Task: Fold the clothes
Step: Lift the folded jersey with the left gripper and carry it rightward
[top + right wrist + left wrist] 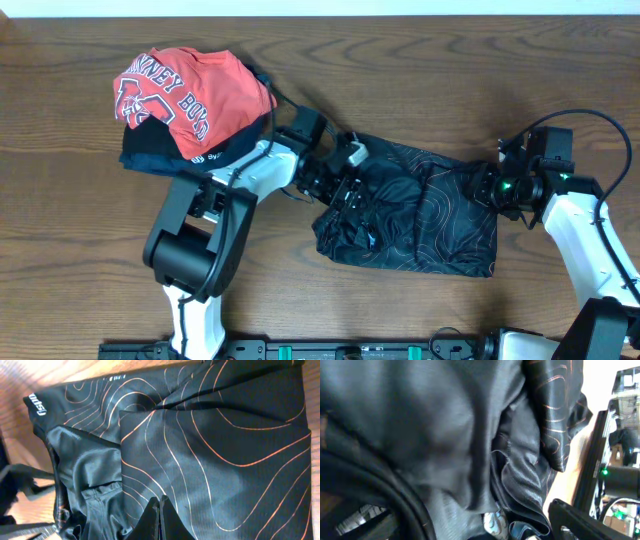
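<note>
Overhead: black jersey (430, 215) lying mid tabletop (450, 80), long axis left to right between the arms, left gripper (345, 185) buried in its crumpled left end, spread wide, right gripper (492, 188) pinched together at its right edge, both equally near.

- Open table (420, 70) lay behind the jersey (430, 215) and in front of it.
- The red T-shirt (185, 85) pile crowded the left arm's far side.
- Cloth perhaps hemmed in the left gripper (345, 192).
</note>
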